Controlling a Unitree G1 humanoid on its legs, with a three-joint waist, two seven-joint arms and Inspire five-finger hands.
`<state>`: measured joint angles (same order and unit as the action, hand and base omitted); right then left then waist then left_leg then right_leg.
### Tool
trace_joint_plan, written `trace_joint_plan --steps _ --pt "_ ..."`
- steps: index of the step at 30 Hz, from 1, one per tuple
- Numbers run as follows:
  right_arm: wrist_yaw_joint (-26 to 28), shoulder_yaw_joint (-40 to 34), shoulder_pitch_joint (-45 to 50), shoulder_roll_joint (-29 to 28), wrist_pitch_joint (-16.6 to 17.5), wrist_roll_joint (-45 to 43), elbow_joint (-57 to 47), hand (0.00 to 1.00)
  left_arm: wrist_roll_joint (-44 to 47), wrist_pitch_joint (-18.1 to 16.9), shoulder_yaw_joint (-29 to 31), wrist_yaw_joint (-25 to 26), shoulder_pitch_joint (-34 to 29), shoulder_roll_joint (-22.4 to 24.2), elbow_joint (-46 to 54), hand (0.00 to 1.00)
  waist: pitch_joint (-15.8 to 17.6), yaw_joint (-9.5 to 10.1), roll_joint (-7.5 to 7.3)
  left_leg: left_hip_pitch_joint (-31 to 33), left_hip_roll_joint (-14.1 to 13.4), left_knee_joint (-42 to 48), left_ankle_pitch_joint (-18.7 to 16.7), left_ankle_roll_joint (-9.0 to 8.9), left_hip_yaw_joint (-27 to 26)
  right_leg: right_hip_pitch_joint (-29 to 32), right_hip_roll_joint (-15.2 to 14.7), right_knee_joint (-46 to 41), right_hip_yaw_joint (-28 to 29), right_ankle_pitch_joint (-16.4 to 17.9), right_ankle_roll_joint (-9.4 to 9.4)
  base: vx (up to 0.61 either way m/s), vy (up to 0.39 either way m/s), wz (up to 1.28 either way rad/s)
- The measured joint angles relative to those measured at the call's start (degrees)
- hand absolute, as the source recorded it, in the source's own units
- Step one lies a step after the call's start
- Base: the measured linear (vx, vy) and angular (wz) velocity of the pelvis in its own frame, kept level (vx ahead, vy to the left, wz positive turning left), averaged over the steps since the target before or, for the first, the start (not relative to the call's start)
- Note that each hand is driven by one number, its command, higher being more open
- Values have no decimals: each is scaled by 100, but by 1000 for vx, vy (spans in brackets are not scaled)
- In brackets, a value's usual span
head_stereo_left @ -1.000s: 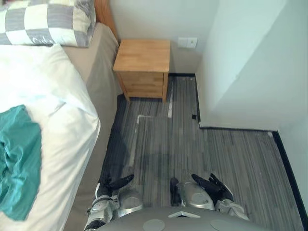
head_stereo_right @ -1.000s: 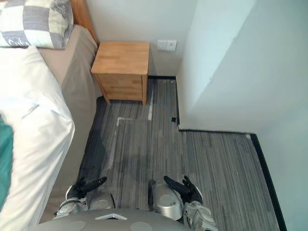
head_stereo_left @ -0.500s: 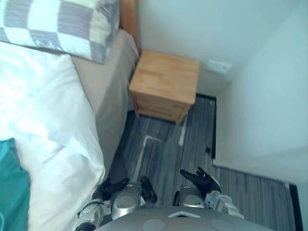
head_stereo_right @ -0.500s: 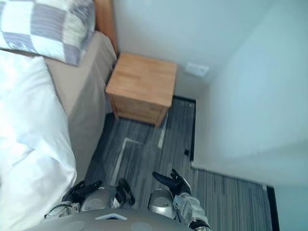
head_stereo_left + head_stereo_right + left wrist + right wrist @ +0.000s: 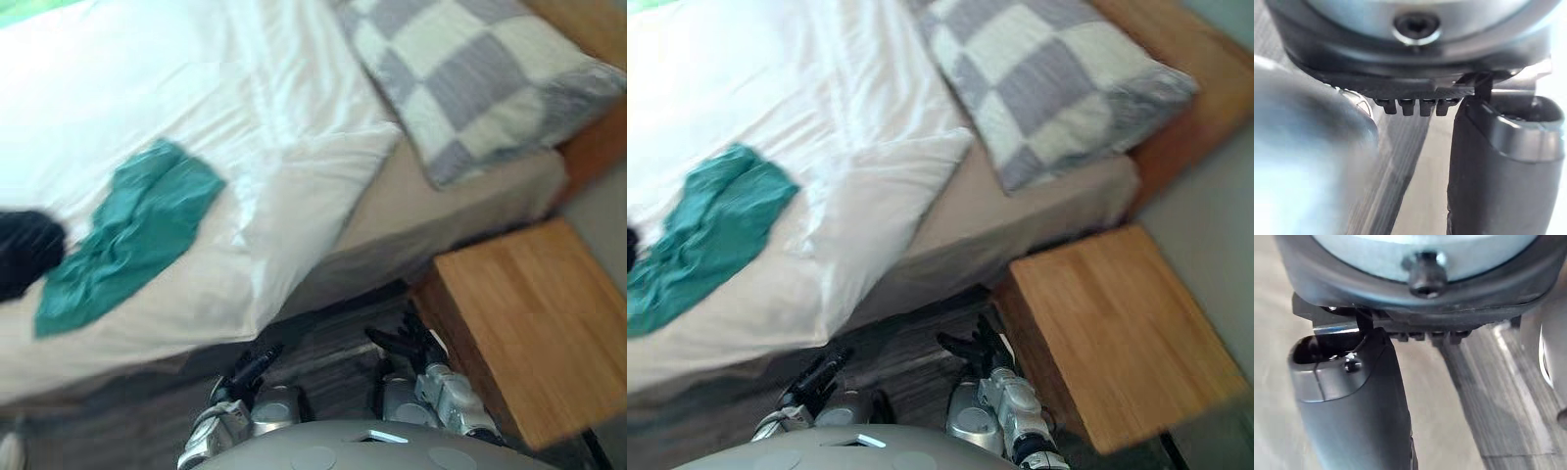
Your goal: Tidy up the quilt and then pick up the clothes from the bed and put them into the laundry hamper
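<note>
The checked pillow (image 5: pixel 460 78) is the mark to steer by. Just beside it, toward the foot of the bed, lies the white quilt (image 5: pixel 245 88), rumpled, with the corner nearest the pillow doubled over on itself and bare tan sheet (image 5: pixel 441 211) between the two. A teal garment (image 5: pixel 132 230) lies crumpled on top of the quilt, well apart from the pillow, and further from it again sits something dark (image 5: pixel 24 250) (too blurred to name, possibly more clothing). A wooden nightstand (image 5: pixel 529 323) stands off the pillow's end of the bed.

The left hand (image 5: pixel 250 367) and the right hand (image 5: pixel 404 343) hang low over the striped floor (image 5: pixel 333 338), on the robot's side of the pillow and below the mattress edge. Each has its fingers straight and loosely spread, with nothing in it; both wrist views show only thumb, finger roots and floor.

I judge the quilt step has not begun. To do it well, face the bed's side squarely, then raise both hands to the quilt's near edge, set well apart. Unfold the doubled corner first and draw the edge evenly toward the pillow. The pull will carry the teal garment, so keep it on top, never folded under. The right arm is near the nightstand and should lift clear of it
</note>
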<state>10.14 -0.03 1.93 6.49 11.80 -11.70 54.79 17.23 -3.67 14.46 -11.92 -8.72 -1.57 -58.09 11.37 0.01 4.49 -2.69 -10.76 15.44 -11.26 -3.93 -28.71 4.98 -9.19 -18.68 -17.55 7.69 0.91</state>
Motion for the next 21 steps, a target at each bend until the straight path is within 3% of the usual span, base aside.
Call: trace_joint_plan --steps 3,5,9,10,12,13,15,16,17,19,21 --pt "76 -55 29 -105 175 -126 53 100 114 24 137 14 -154 29 -17 100 -25 15 -54 -248 103 -627 200 -105 -172 -265 -90 2 -403 116 119 40 -21 98" --pt "113 -126 90 -294 203 -626 155 100 488 250 236 0 -242 -74 -51 100 -147 64 -299 -427 385 -1226 514 -112 -64 -449 -202 269 -600 165 168 10 32 49" --pt "94 -443 269 -460 224 -1431 357 100 115 366 237 298 -253 -281 -197 100 -356 52 -583 -697 707 -2054 918 -37 327 -641 -379 245 -919 166 232 -1 62 57" --pt "31 -581 376 -485 259 -1579 372 100 -224 332 240 342 -232 -328 -196 100 -362 54 -635 -681 781 -2056 882 16 543 -547 -534 -190 -855 212 253 -31 89 87" --pt "-132 -783 598 -520 385 -2043 315 100 -579 340 231 395 -233 -358 -187 100 -391 -59 -669 -687 916 -2056 745 228 964 13 -725 -1584 -63 150 87 -28 59 112" --pt "-250 -868 706 -577 502 -2584 301 100 -894 344 207 441 -186 -407 -219 100 -395 -244 -588 -687 867 -2055 748 277 1332 215 -437 -1806 685 466 62 45 -8 119" --pt "-282 -967 894 -703 572 -3444 316 100 -1132 359 170 416 -177 -469 -343 100 -400 -361 -604 -740 759 -2056 745 274 1500 200 84 -1208 1213 583 39 93 -29 107" --pt "-309 -1018 980 -787 610 -3708 323 100 -1114 377 180 403 -207 -516 -383 100 -423 -306 -712 -797 801 -2054 748 263 1355 143 137 -664 1299 366 92 136 -54 25" --pt "-387 -1158 1063 -920 648 -3974 335 100 -1113 481 202 433 -258 -555 -447 100 -497 -230 -859 -903 843 -2054 697 111 1084 62 95 -300 1295 199 158 129 -44 -25" --pt "-518 -1437 1142 -942 675 -4072 331 100 -1128 573 209 435 -284 -510 -434 100 -589 -258 -757 -888 667 -2052 743 -57 343 -10 149 34 1195 141 185 164 -33 -21" --pt "-750 -1802 1188 -963 634 -4074 366 100 -1107 634 213 449 -243 -493 -429 100 -601 -279 -705 -922 668 -2047 753 -75 119 -180 148 278 1127 103 242 137 -14 3"
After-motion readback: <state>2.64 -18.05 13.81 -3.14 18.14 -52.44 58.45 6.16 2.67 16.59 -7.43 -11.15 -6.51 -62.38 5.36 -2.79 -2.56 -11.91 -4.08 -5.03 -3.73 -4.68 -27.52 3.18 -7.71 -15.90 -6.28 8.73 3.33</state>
